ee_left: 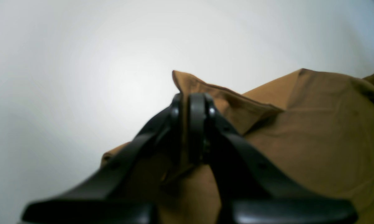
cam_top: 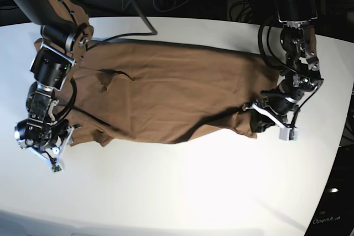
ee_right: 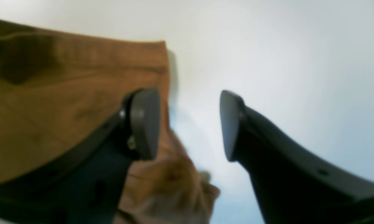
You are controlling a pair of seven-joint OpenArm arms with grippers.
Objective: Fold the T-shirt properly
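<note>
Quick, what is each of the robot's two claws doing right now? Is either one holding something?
Left tool: closed, pinching a fold of the plain tan cloth T-shirt.
Right tool: open, holding nothing, straddling the T-shirt's edge over the white table.

The only legible writing is the word "OpenArm" in pale letters at the lower right corner of the base view, on a dark surface (cam_top: 332, 220) just past the edge of the white bench (cam_top: 182, 192). The T-shirt (cam_top: 166, 98) is plain, with no print or label that can be read. Both wrist views are too blurred to show any lettering on the black gripper parts.
</note>
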